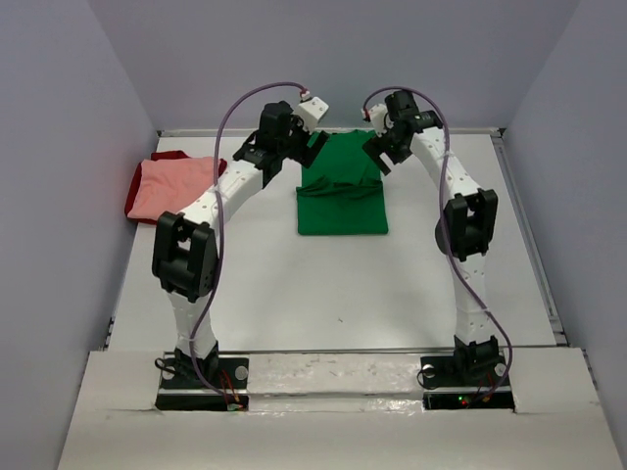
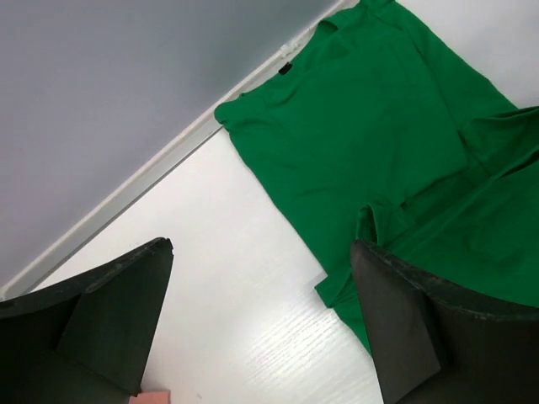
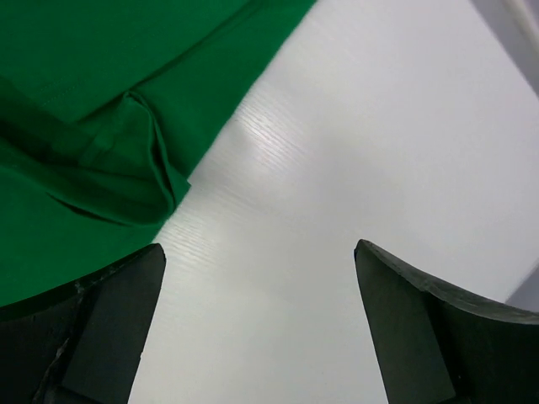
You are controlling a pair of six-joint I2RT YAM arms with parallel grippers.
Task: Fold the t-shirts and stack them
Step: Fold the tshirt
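Left jaws and right jaws both spread wide, nothing held. Green t-shirt [image 1: 341, 196] lies part-folded on table [image 1: 294, 284], between and below the two jaws. Soft, light, floppy: probably pinch the folded edge corners. Pink t-shirt [image 1: 171, 186] on dark red t-shirt [image 1: 174, 157], well left of left jaws.

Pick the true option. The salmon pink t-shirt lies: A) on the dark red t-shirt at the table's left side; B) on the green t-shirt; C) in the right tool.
A: the salmon pink t-shirt sits on the dark red t-shirt, apart from the green t-shirt.
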